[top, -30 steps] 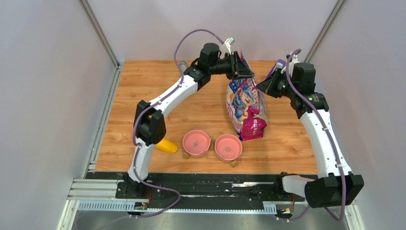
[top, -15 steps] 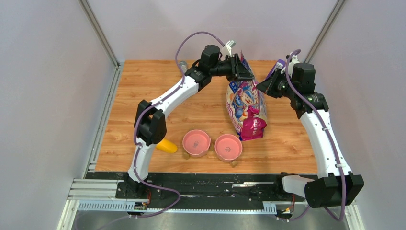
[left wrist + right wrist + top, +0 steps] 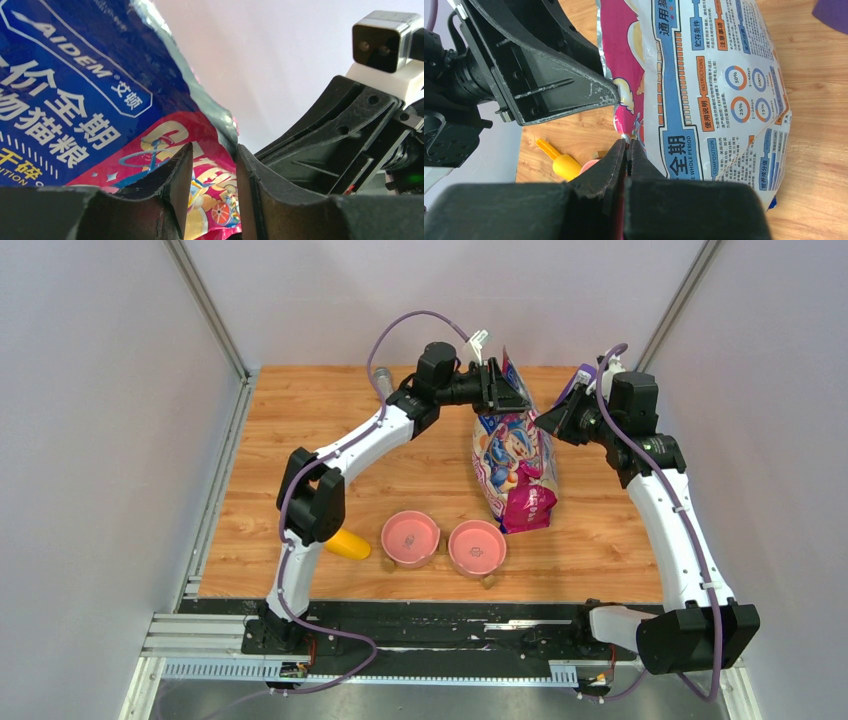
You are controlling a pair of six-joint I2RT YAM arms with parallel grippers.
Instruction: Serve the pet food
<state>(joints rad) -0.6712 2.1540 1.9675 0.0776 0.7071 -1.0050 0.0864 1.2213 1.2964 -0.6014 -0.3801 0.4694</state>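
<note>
The glossy purple-pink cat bag (image 3: 515, 455) stands upright at the back of the table, its torn top held up. My right gripper (image 3: 547, 420) is shut on the bag's right top edge; in the right wrist view a pink sliver of the bag (image 3: 714, 75) runs between its closed fingers (image 3: 626, 142). My left gripper (image 3: 512, 390) is at the bag's left top edge. Its jaws (image 3: 214, 155) stand apart, with the bag's (image 3: 75, 90) rim showing in the gap, not pinched. The pet food is hidden.
Two pink bowls (image 3: 410, 537) (image 3: 477, 547) sit near the front edge. A yellow scoop (image 3: 347, 544) lies to their left, partly behind my left arm. A grey cylinder (image 3: 381, 375) stands at the back left. Walls close in both sides.
My left gripper's jaws have parted a little at the bag's top and its wrist has shifted slightly. The bag and the right arm have stayed put.
</note>
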